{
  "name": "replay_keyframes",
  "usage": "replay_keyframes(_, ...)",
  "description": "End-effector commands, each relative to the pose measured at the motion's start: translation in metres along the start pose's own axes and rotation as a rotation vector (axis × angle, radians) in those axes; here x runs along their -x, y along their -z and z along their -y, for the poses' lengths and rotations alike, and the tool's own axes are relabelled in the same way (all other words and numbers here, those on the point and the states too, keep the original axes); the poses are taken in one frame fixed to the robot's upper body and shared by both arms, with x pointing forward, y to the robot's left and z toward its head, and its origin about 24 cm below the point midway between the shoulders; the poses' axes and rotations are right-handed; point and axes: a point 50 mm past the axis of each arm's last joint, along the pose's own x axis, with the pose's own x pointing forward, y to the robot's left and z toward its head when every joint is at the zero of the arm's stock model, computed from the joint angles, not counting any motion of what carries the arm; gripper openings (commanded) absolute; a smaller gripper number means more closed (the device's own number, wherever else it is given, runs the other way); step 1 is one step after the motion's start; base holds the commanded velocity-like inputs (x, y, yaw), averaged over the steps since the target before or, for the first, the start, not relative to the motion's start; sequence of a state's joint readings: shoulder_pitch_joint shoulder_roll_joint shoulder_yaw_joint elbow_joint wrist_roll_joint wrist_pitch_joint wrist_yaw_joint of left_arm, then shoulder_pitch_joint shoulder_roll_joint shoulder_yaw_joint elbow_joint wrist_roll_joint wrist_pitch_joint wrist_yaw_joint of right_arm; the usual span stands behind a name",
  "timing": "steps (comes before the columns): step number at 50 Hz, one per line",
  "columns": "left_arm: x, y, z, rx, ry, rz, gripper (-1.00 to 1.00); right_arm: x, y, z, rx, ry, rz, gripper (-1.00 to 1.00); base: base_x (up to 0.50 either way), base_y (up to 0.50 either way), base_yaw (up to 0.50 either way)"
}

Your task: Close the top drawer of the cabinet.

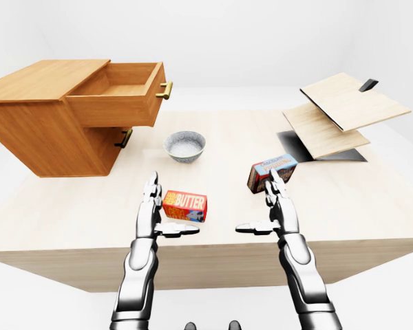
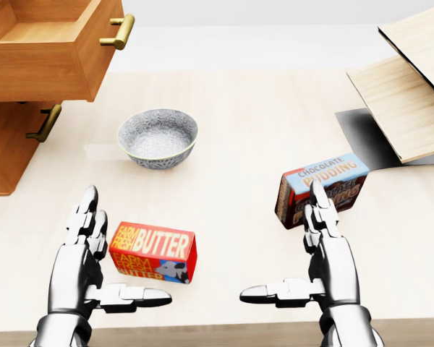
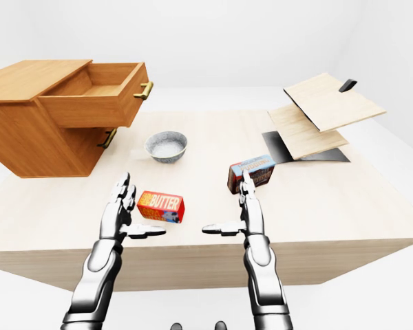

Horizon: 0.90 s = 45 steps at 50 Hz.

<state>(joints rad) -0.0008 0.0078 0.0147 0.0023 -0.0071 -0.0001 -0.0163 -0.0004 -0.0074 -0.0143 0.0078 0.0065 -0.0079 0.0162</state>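
— Where the cabinet (image 1: 48,117) sits at the far left corner of the bench (image 1: 220,206), how does its top drawer (image 1: 117,93) look?

— Pulled well out, hanging past the cabinet's face toward the middle of the bench. It is the same orange-brown wood, its inside bare as far as shows, with a brass handle (image 1: 165,90) on its face. Below it the lower drawer (image 1: 110,141) is in, with its own dark brass handle (image 1: 124,138).

— And the hands?

— Both hover over the near edge, well apart from the drawer. The left hand (image 2: 87,267) has its fingers spread, thumb out sideways, clamped on nothing. The right hand (image 2: 315,260) is the same: fingers straight, thumb pointing left, empty.

— What lies between?

— A butter box (image 2: 153,251) just beside the left hand, a chocolate pudding box (image 2: 322,184) partly behind the right fingertips, and a grey bowl (image 2: 158,137) nearer the cabinet. At the far right edge, two light wooden boards (image 1: 344,110) are tilted above a dark plate (image 1: 296,142).
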Motion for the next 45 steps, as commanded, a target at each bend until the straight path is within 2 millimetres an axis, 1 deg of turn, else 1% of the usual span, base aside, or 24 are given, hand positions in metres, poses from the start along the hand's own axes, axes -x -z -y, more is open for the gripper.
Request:
replay_keyframes(1,0.000,0.002,-0.007,-0.005,0.004,-0.006,1.00,-0.002,0.001,0.004,0.006,-0.005,0.001,1.00,0.00,0.00,0.00)
replay_keyframes(22,0.001,0.001,-0.006,-0.007,0.009,-0.005,1.00,-0.002,-0.003,0.001,0.007,-0.007,0.001,1.00,0.00,0.00,0.00)
replay_keyframes(28,0.000,-0.001,-0.005,-0.008,0.011,-0.003,1.00,-0.002,-0.005,0.003,0.003,-0.003,0.004,1.00,0.00,0.00,0.00)
replay_keyframes(31,-0.001,-0.004,-0.004,-0.006,0.016,0.000,1.00,-0.003,-0.007,0.005,0.006,0.003,0.013,1.00,0.00,0.00,0.00)
replay_keyframes(36,-0.003,-0.011,-0.002,-0.003,0.028,0.006,1.00,-0.005,-0.018,0.007,-0.018,0.018,0.031,1.00,0.00,0.00,0.00)
replay_keyframes(38,-0.005,-0.013,-0.001,-0.011,0.037,0.008,1.00,-0.008,-0.020,0.009,-0.007,0.026,0.037,1.00,0.00,0.00,0.00)
replay_keyframes(45,-0.014,-0.035,0.004,-0.031,0.063,0.090,1.00,-0.025,-0.038,0.007,0.003,0.039,0.087,1.00,0.00,0.00,0.00)
